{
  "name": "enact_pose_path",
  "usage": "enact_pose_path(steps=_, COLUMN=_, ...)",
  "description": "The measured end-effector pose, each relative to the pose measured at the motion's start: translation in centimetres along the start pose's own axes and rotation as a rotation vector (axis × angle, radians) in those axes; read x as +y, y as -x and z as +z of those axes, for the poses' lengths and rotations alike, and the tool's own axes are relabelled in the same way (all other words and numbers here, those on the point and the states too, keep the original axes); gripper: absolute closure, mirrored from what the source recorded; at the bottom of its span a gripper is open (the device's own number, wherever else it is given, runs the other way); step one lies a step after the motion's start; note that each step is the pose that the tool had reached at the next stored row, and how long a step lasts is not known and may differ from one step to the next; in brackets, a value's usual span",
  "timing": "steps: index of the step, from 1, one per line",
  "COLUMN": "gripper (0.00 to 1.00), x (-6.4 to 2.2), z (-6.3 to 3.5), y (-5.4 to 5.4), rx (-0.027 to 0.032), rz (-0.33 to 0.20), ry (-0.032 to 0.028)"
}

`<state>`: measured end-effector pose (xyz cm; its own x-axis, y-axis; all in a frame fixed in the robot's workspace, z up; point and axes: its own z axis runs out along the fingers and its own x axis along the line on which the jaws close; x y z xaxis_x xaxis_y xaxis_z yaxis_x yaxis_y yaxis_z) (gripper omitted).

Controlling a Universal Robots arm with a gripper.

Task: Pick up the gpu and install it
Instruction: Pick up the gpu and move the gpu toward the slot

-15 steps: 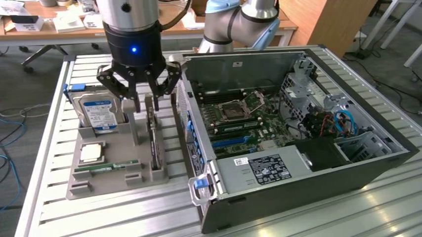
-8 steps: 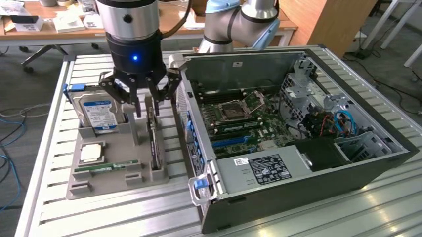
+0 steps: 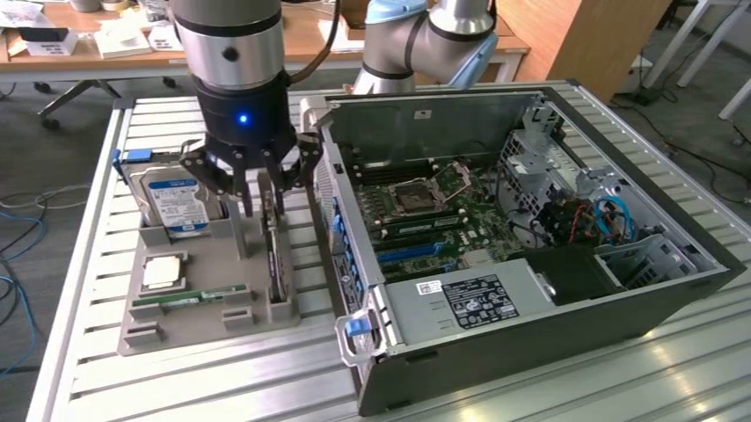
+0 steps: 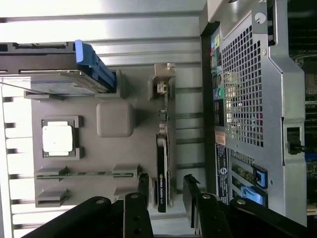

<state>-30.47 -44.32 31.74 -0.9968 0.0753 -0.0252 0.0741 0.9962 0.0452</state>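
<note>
The gpu point(image 3: 273, 259), a thin dark card, stands on edge in a slot of the grey holder tray point(image 3: 176, 332), beside the open computer case point(image 3: 528, 290). My gripper point(image 3: 266, 209) hangs straight above the card's middle part. Seen from the wrist, the gpu point(image 4: 162, 171) runs lengthwise between my two black fingertips point(image 4: 143, 184), with my gripper point(image 4: 166, 191) straddling it. A gap shows on each side of the card, so the jaws stand open and do not touch it.
In the tray are a silver hard drive point(image 3: 174, 200) with a blue tab, a CPU point(image 3: 162, 271) and a green RAM stick point(image 3: 188, 299). The case's motherboard point(image 3: 434, 220) lies exposed. The perforated rear panel point(image 4: 252, 99) is close beside the tray.
</note>
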Motion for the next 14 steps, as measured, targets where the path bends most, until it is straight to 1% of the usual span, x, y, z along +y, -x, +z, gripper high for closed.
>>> enact_pose_path(steps=8, gripper=0.59, x=-0.06, z=1.40, y=0.0, rx=-0.0001, rz=0.000, ry=0.0000)
enact_pose_path(steps=14, gripper=0.59, x=-0.09, z=1.98, y=0.0, rx=0.0000, rz=0.000, ry=0.0000)
